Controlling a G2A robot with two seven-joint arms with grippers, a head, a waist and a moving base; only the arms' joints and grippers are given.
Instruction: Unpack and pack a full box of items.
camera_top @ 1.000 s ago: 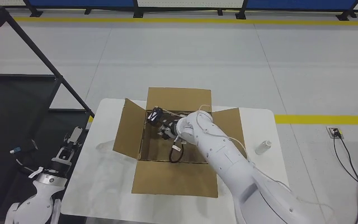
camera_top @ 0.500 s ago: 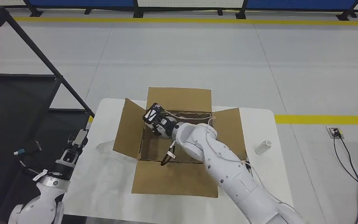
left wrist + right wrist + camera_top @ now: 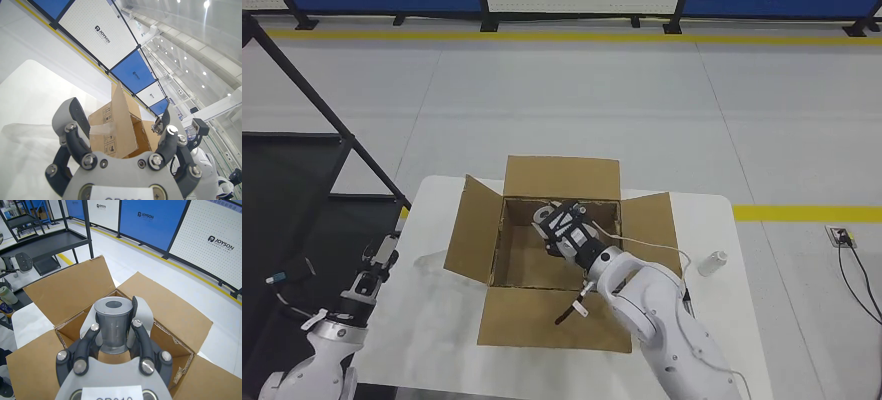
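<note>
Top view, taken from the left: the left gripper (image 3: 380, 255) hangs off the near-left edge of the white table (image 3: 422, 330), well apart from everything. The left wrist view shows its fingers (image 3: 78, 115) spread wide with nothing between them, and the cardboard box (image 3: 562, 176) lies ahead of them. This arm needs nothing for now beyond staying out of the way.

The box stands in the middle of the table with all four flaps folded outward. The right gripper (image 3: 562, 224) hovers over its opening, close to the far wall. In the right wrist view the right gripper (image 3: 113, 315) is clamped on a grey metal cylinder (image 3: 113, 323) with a flanged, hollow end. The cylinder stands upright across the fingers, and the floor of the box below it looks bare.

The step in hand is probably carrying this piece out of the box. To do it well, the grip should stay firm, because smooth metal can slide between the pads. The lift should clear the far wall and the flap to the gripper's right before any sideways travel. The flap edges are the likely snag.

To the right of the gripper, past the right flap, a small white bottle (image 3: 712, 263) lies on the table. The cylinder should be set down near it but not touching it, flange end down if that face sits flat.
</note>
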